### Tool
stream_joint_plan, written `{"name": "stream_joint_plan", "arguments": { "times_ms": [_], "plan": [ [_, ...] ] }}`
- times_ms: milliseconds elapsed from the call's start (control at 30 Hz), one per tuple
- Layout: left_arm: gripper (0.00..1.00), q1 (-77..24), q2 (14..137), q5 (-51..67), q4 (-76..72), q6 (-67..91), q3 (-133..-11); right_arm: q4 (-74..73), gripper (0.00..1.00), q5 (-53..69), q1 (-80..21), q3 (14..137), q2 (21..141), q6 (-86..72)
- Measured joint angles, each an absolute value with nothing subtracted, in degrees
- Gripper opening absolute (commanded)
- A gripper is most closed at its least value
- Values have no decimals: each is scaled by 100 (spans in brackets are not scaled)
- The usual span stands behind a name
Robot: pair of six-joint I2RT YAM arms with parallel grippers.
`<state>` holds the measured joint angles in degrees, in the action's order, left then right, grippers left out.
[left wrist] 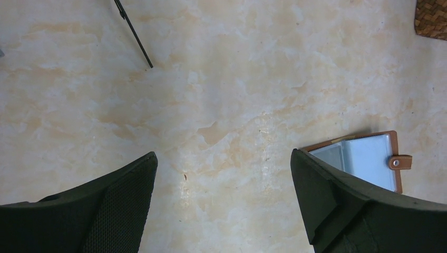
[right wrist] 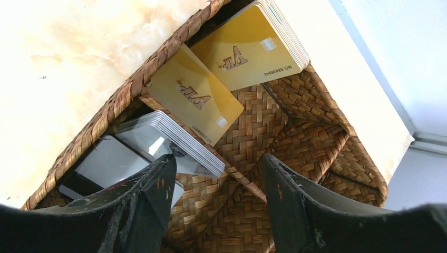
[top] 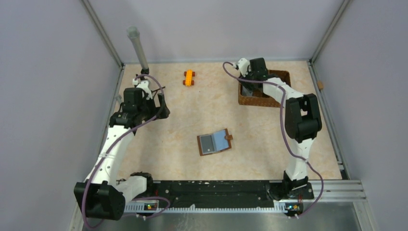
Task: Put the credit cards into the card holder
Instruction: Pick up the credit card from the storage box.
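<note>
The card holder [top: 214,141] lies open on the table's middle, brown with blue pockets; its corner also shows in the left wrist view [left wrist: 369,158]. Credit cards stand in the woven basket [top: 279,76]: gold stacks [right wrist: 248,47] [right wrist: 197,100] and a silver-grey stack [right wrist: 168,141]. My right gripper [right wrist: 219,179] hangs open inside the basket, its left finger [right wrist: 153,195] beside the silver stack, with the stack's end and a woven divider between the fingers. My left gripper [left wrist: 224,184] stands wide open over bare table at the left.
An orange toy block [top: 188,77] lies at the back middle. A grey pole [top: 138,48] stands at the back left corner. A thin black strip [left wrist: 133,32] lies on the table. Walls close in on three sides.
</note>
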<state>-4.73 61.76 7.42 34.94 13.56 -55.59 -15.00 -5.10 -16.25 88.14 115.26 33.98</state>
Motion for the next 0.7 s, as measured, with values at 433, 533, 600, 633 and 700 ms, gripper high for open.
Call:
{"name": "stream_joint_plan", "arguments": {
  "times_ms": [433, 533, 600, 633, 700],
  "plan": [
    [99, -414, 6204, 980, 3487, 1356, -5555, -1640, 39, -508, -1632, 8901, 11526, 3452],
    [99, -410, 6254, 1048, 3476, 1358, -5524, -1667, 39, -510, -1638, 8938, 11526, 3452],
    [99, -410, 6270, 1092, 3479, 1358, -5498, -1675, 38, -526, -1640, 8941, 11526, 3452],
    [99, -410, 6281, 1114, 3479, 1358, -5494, -1684, 37, -528, -1645, 8943, 11526, 3452],
    [99, -408, 6296, 1129, 3479, 1358, -5494, -1732, 36, -534, -1649, 8973, 11526, 3450]
  ]
}}
